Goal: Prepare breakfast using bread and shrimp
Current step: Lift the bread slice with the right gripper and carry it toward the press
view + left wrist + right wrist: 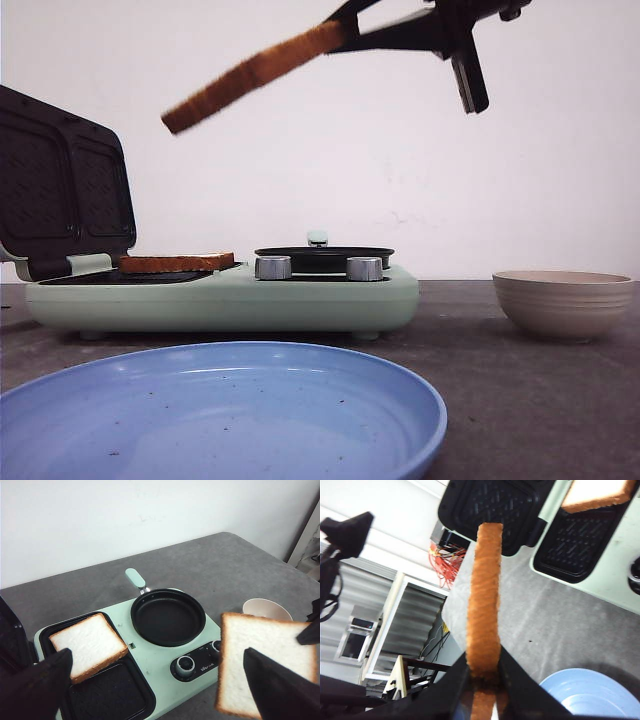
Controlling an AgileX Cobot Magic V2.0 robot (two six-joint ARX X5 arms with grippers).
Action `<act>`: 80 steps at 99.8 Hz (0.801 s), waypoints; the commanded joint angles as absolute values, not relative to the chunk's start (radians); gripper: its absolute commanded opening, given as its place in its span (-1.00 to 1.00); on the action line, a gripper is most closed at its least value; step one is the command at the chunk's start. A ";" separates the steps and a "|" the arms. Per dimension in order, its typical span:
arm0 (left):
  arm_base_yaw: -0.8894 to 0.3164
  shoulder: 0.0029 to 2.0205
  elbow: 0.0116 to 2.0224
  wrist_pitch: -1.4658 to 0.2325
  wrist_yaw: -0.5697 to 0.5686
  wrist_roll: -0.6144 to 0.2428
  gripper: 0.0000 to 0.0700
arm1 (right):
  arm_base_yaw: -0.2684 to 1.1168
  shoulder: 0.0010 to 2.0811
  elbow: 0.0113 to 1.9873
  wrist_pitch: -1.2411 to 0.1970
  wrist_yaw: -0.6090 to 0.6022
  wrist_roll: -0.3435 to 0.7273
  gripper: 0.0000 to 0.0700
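Front view: the right claw [345,35] pinches 1 bread slice [255,75] by its edge, high above the sandwich maker [220,295], likely heading for its open side. Left wrist view: the other slice [87,645] lies on 1 grill plate; the left claw [155,690] is spread, empty. Right wrist view: golden-brown crust, gripped edge-on.
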State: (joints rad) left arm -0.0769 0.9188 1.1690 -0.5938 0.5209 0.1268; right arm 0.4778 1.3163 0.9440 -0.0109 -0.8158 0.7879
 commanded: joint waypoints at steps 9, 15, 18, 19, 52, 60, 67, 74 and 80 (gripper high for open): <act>-0.080 0.921 1.179 -0.581 0.520 0.118 0.79 | 0.509 1.344 0.964 0.012 -0.771 0.778 -0.99; -0.080 0.921 1.179 -0.580 0.520 0.118 0.79 | 0.530 1.346 0.964 0.022 -0.733 0.778 -0.99; -0.080 0.921 1.179 -0.581 0.520 0.118 0.79 | 0.542 1.346 0.964 0.024 -0.704 0.778 -0.99; -0.080 0.921 1.179 -0.581 0.520 0.118 0.79 | 0.547 1.347 0.964 0.026 -0.693 0.778 -0.99; -0.080 0.920 1.179 -0.581 0.520 0.118 0.79 | 0.736 1.412 0.964 0.257 -0.399 0.887 -0.99; -0.080 0.914 1.179 -0.581 0.519 0.117 0.79 | 0.775 1.453 0.964 0.337 -0.334 0.939 -0.99; -0.080 0.908 1.179 -0.581 0.516 0.117 0.79 | 0.807 1.494 0.964 0.408 -0.259 0.989 -0.99; -0.080 0.901 1.179 -0.581 0.514 0.118 0.79 | 0.836 1.530 0.964 0.472 -0.175 1.038 -0.99; -0.080 0.894 1.179 -0.581 0.513 0.118 0.79 | 0.861 1.562 0.964 0.521 -0.100 1.079 -0.99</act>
